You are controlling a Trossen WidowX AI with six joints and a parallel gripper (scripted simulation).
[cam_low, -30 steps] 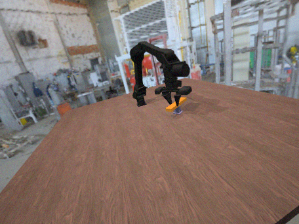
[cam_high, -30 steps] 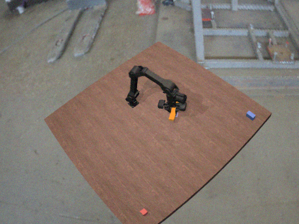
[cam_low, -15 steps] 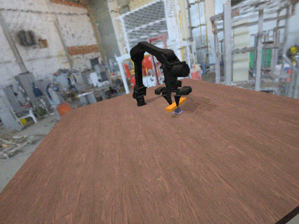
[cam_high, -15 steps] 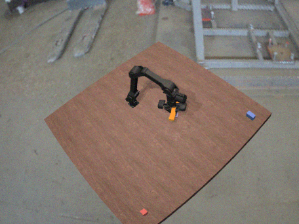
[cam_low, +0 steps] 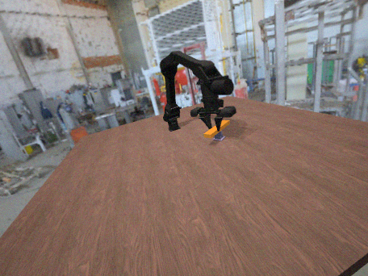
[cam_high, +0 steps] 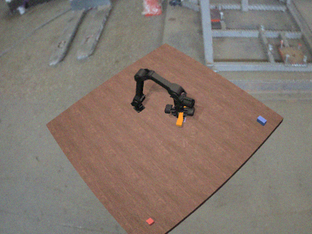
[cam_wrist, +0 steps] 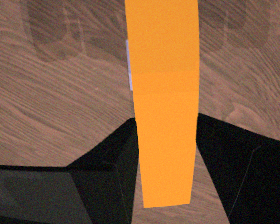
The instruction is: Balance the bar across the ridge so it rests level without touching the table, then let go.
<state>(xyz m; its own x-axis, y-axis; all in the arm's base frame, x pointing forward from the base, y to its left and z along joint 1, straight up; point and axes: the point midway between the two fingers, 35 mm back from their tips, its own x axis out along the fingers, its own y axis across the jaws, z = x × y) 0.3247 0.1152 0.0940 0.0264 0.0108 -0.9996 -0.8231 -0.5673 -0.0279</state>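
Fingers on the black arm (cam_high: pixel 161 81) are clamping the orange bar (cam_low: pixel 216 128) from both sides, gripping it near its middle while its ends are sticking out on both sides of them. From the side, the bar is sitting just above the brown wooden surface (cam_low: pixel 181 207), directly over a small purple ridge (cam_low: pixel 219 137), and it is tilting slightly, its far end riding a little higher than its near end. Whether it is actually touching the ridge I cannot tell from here. Looking down along the wrist, a thin pale sliver of the ridge is peeking out at the bar's left edge, and the bar is crossing over it. From above, the arm is bending down from its base near the middle of the surface. A small blue block (cam_high: pixel 261 120) is sitting well apart near the right edge, and a small red block (cam_high: pixel 150 221) is lying by the near edge.
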